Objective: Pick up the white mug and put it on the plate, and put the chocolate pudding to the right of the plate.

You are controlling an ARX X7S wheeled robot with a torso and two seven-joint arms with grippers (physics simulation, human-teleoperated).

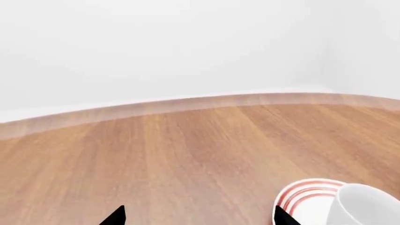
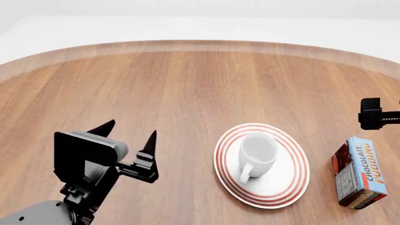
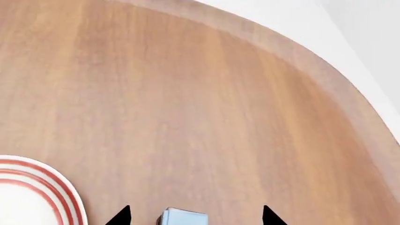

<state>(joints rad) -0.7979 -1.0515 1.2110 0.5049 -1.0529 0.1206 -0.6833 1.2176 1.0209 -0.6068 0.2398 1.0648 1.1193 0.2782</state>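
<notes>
White mug (image 2: 257, 152) sits on the plate (image 2: 293, 185), chocolate pudding (image 2: 358, 172) lower right (both goals apparently met); left gripper (image 2: 128, 136) and right gripper (image 3: 195, 216) spread, empty.

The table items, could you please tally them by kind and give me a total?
Mugs: 1, the white mug
Plates: 1, the plate
Cartons: 1, the chocolate pudding
Total: 3
</notes>
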